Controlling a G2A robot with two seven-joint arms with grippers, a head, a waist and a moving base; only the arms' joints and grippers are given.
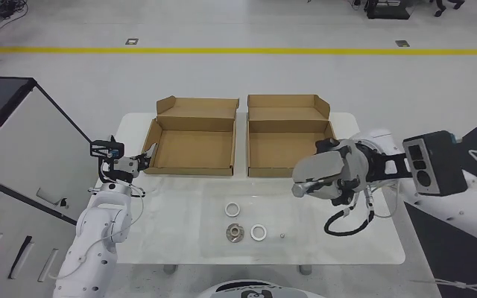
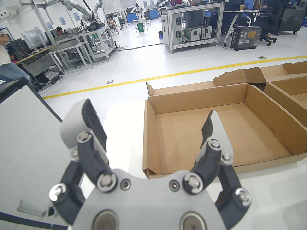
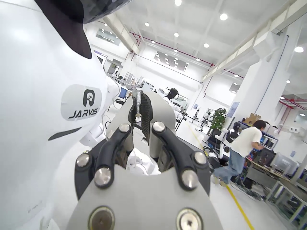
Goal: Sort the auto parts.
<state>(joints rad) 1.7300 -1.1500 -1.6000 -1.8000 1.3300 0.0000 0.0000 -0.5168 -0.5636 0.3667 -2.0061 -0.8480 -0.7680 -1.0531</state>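
The right gripper [image 3: 139,102] is squeezed shut on one little screw [image 3: 137,107]. The screw lies along its fingers. The right box [image 1: 287,145] is just on the far side of it. The left gripper [image 2: 148,111] is wide open and holds nothing, near the left box [image 1: 195,147]. That makes two boxes. On the table [image 1: 179,223] lie a white ring [image 1: 232,209], a second white ring [image 1: 258,232], one round metal part [image 1: 234,232] and one tiny bit [image 1: 282,236].

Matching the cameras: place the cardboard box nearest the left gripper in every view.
Top view: left cardboard box, at the table's far edge, beside the left gripper.
Left wrist view, just beyond the open fingers.
Right wrist view: points off the table, past its gripped threaded bolt.
Shared landmark: the yellow floor line.
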